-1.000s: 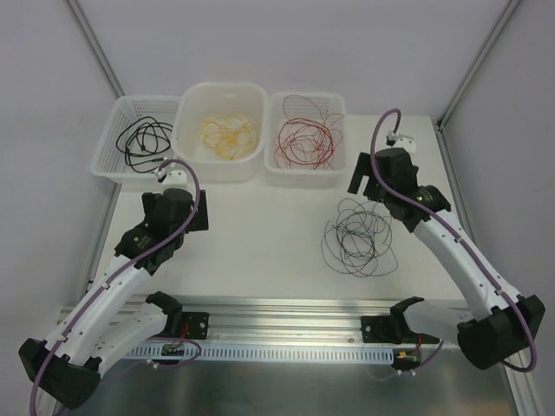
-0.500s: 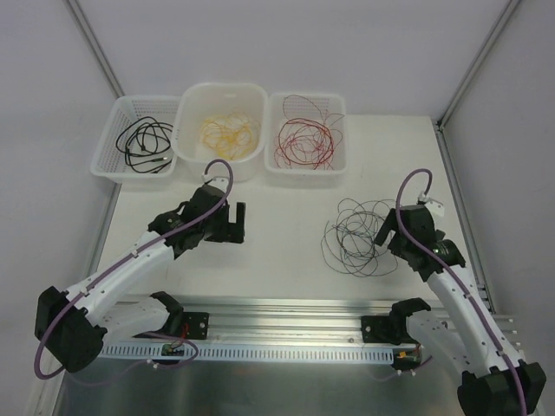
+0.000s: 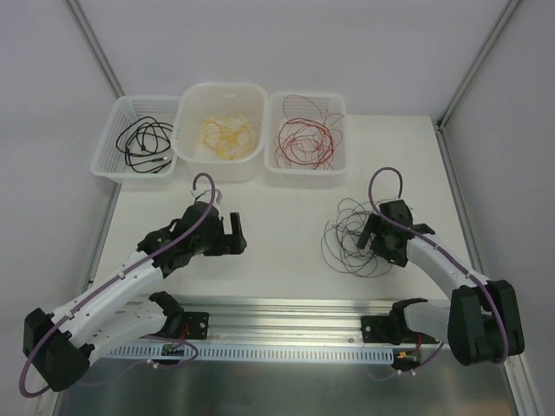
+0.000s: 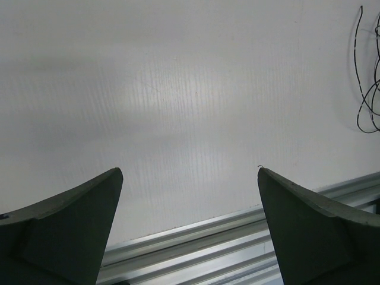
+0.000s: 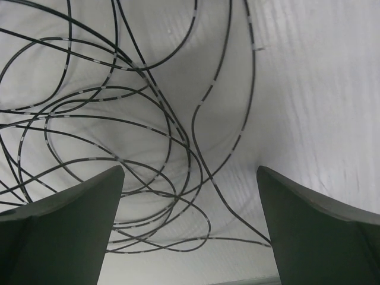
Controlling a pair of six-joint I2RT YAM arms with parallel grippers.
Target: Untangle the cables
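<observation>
A loose tangle of thin black cables (image 3: 347, 238) lies on the white table right of centre. My right gripper (image 3: 367, 236) hovers low over the tangle's right side, open; in the right wrist view its loops (image 5: 136, 113) run between and beyond the spread fingers (image 5: 65, 225), and nothing is held. My left gripper (image 3: 238, 236) stands open over bare table left of centre, pointing toward the tangle. A black loop (image 4: 369, 89) shows at the right edge of the left wrist view. More cables lie in the back baskets: black (image 3: 143, 139), yellow-orange (image 3: 230, 133), red (image 3: 303, 139).
Three white containers line the back edge: a mesh basket (image 3: 111, 160) at the left, a tub (image 3: 186, 108) in the middle, a mesh basket (image 3: 340, 160) at the right. An aluminium rail (image 3: 286, 325) (image 4: 237, 237) runs along the near table edge.
The left arm came away from the baskets to the table's left-centre. The right arm swung down from the back right and now sits over the black tangle. Both stayed open.
</observation>
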